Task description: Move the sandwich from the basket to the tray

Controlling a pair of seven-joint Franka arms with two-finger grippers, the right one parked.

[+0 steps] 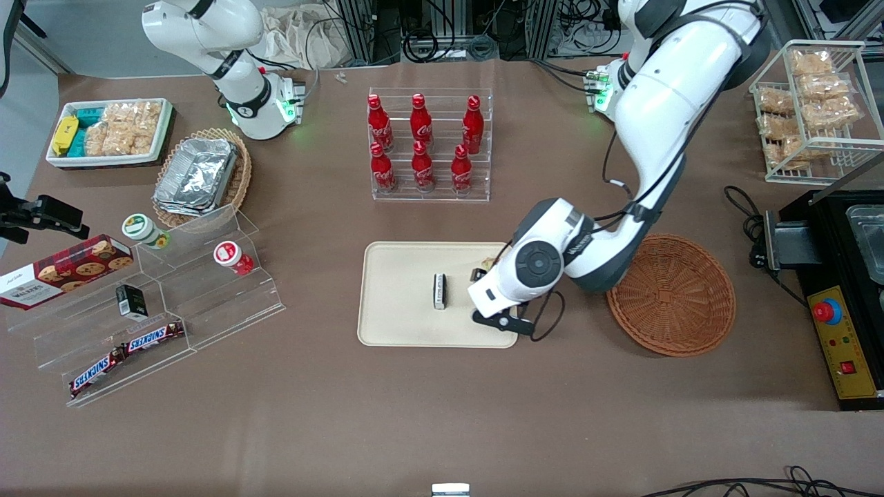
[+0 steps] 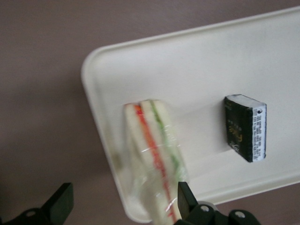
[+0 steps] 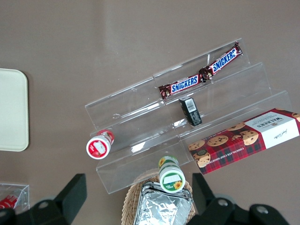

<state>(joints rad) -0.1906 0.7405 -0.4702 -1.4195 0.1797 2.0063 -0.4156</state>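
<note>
My gripper [image 2: 123,206] spread wide above tray [image 2: 197,56]. Sandwich [image 2: 154,159] lies on tray edge, released; basket [image 1: 671,295] empty. Only retreat left, I judge.

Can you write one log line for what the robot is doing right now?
gripper: open, above tray edge | sandwich: on tray | basket: empty

The sandwich [image 2: 152,154], a clear-wrapped wedge with orange and green filling, lies on the cream tray [image 1: 397,314] near its rim, seemingly flat; the reddish-brown wicker basket [image 1: 673,295] sits beside the tray.
</note>
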